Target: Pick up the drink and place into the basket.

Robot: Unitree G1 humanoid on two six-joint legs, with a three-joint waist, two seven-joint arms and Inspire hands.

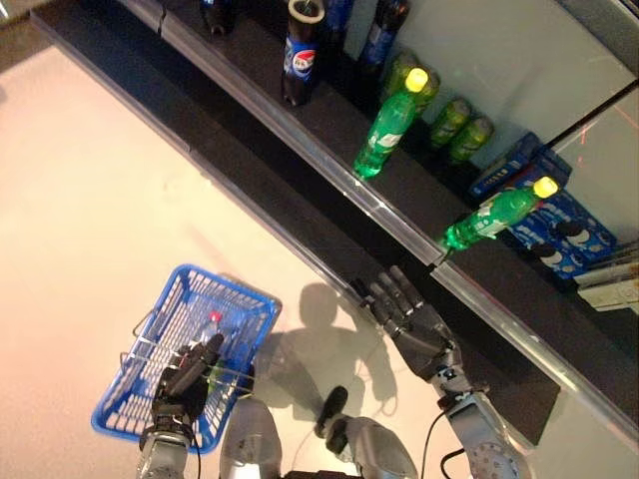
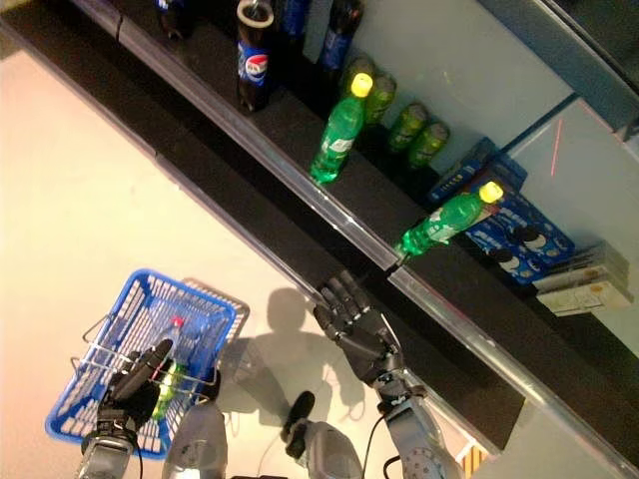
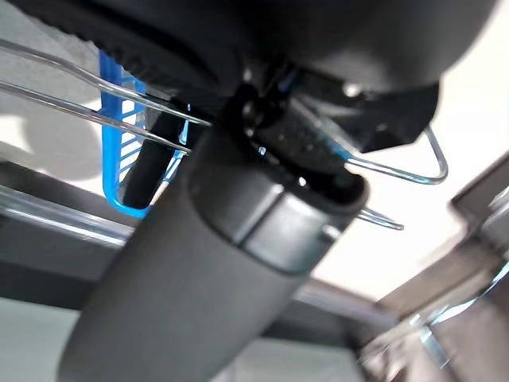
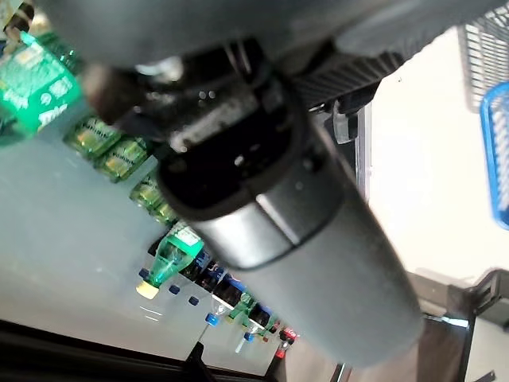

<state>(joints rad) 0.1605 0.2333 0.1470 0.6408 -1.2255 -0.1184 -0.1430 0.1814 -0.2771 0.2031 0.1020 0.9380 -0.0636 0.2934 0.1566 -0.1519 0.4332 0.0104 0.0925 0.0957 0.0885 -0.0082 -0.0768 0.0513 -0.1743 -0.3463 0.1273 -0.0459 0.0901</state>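
Left eye: right robot hand (image 1: 407, 317) spread flat just off the shelf (image 1: 329, 130) front edge; nearest green bottle (image 1: 491, 220) stands past it on that edge, long axis upright.

Right eye: left robot hand (image 2: 135, 384) curled on the blue basket (image 2: 70, 404) handle, a bottle already inside.

Wrist views: too blocked to add much.

Both arms are silver-grey with rounded shells; each robot hand, left (image 1: 185, 379) and right (image 1: 407, 317), is dark and jointed.
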